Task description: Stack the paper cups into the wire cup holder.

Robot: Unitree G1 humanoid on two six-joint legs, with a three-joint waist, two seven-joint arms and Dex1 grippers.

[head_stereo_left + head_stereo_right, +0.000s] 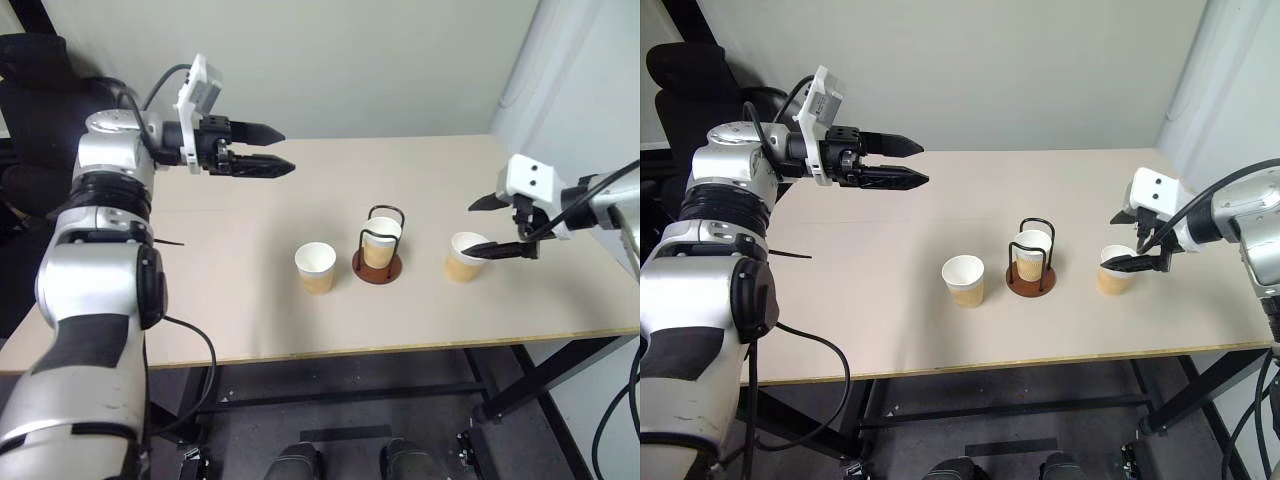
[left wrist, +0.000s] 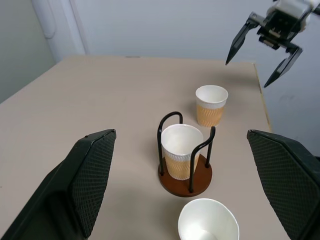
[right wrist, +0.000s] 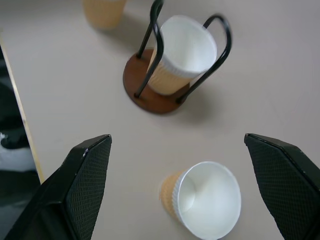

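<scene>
Holder [image 1: 378,262] holds one cup [image 1: 381,240] (upright).

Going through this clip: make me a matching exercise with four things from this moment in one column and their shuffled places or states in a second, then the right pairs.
Things:
1. wire cup holder
2. left gripper
3. right gripper
4. cup on the robot's left of the holder

Places or states:
A. open, just above the rightmost cup
B. standing free on the table
C. holds one cup between its loops
D. open, raised high over the table

Pairs: 1-C, 2-D, 3-A, 4-B
</scene>
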